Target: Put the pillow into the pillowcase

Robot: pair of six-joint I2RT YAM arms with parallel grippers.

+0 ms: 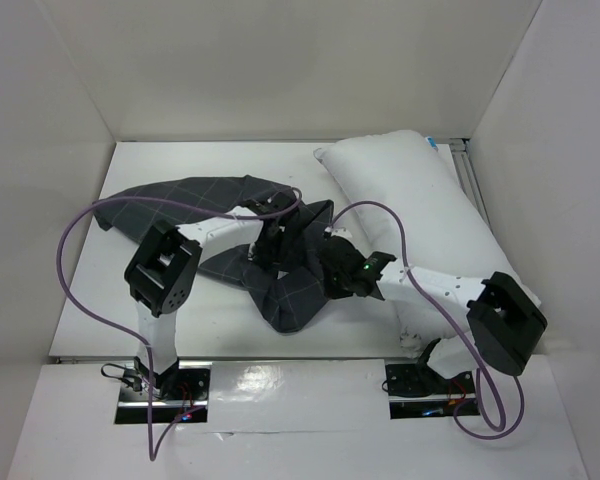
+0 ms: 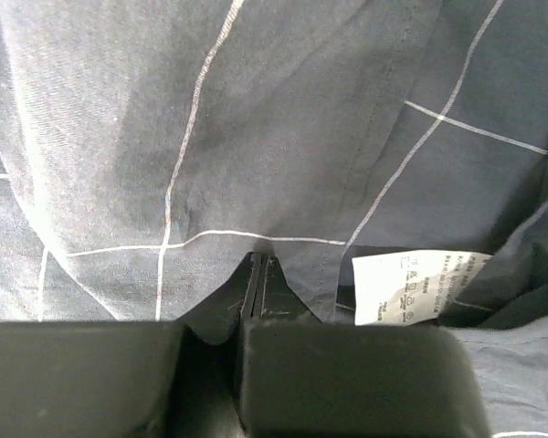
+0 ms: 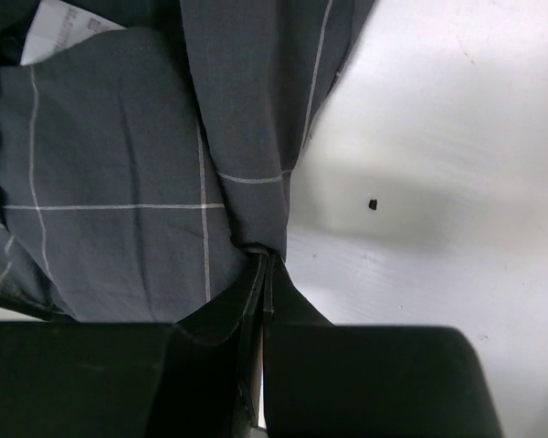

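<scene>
Left wrist view puts the left tool [image 2: 258, 278] right up against the cloth. Its jaws are pressed together with the tips only resting against the pillowcase [image 2: 283, 137], and the fabric lies nearly smooth there. Just beside it a white care label [image 2: 420, 285] pokes out by a stitched seam, which suggests to me the tool is at or near the sack's open end. The right tool [image 3: 263, 269] is clamped tight on an edge fold of the same checked cloth, with bare desk [image 3: 438, 137] beside it. From overhead the two tools sit close together in the middle of the desk, probably so the arms can spread the mouth. The pillowcase looks limp and crumpled, with nothing in it that I can see. The pillow [image 1: 420, 200] lies wholly outside it, slanted along the far right side of the desk.
</scene>
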